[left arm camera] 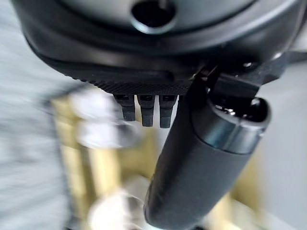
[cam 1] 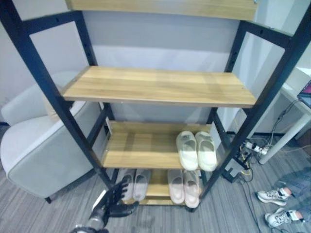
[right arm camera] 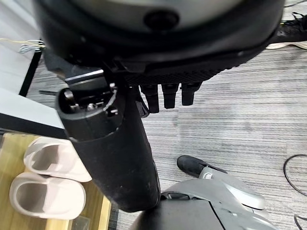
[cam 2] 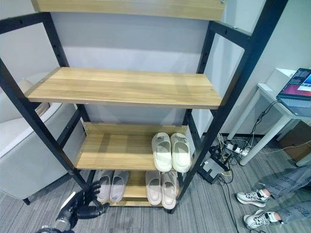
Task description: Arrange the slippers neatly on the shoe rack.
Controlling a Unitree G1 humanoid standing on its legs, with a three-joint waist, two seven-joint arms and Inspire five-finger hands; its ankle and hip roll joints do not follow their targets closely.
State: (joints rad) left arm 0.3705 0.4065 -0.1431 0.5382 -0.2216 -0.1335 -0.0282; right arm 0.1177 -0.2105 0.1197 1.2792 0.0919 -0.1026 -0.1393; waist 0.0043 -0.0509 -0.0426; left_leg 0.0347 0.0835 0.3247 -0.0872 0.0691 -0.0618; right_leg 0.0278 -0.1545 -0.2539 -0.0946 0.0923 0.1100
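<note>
Grey slippers [cam 1: 134, 183] beside left fingers [cam 1: 120, 188] (apart)

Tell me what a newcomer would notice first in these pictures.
A tall black-framed shoe rack with wooden shelves dominates. A pale cream pair of slippers sits at the right of its middle shelf; on the bottom shelf lie a grey pair of slippers and a beige pair of slippers. The dark left hand reaches, fingers straight, toward the grey pair.
</note>
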